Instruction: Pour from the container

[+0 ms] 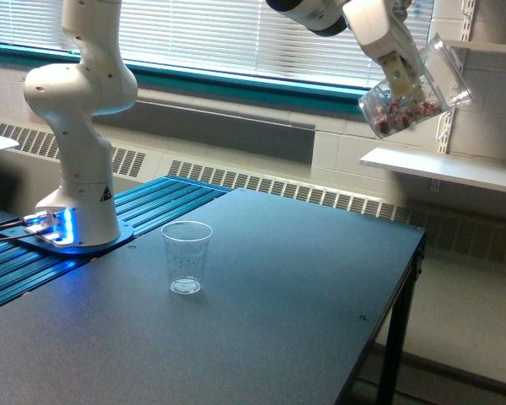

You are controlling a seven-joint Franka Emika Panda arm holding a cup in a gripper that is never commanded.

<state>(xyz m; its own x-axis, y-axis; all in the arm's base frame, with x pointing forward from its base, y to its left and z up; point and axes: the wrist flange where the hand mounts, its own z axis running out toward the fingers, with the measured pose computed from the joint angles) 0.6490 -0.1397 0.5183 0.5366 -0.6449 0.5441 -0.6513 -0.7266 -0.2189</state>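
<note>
I held the container [415, 91], a clear plastic tumbler, high in the air toward the exterior view's upper right, in front of the window blinds [236, 38] and above the white wall shelf [443, 167]. My pincer [402, 80] was clamped on its wall, one pale finger lying along the near side of the cup. The tumbler was tilted well off upright, its mouth raised toward the exterior view's right and its base lowered toward the left. Small reddish-purple and white pieces [402, 111] had gathered in the lower part, against the base.

Far below, and well apart from the tumbler, a second clear cup [186, 256], faintly speckled, stood upright on the dark table [304, 312], nearer the exterior view's left. I could make out nothing inside it. My white base column [83, 160] rose beside it at the table's far left edge, its foot glowing blue [57, 226] on a ribbed blue plate [164, 196].
</note>
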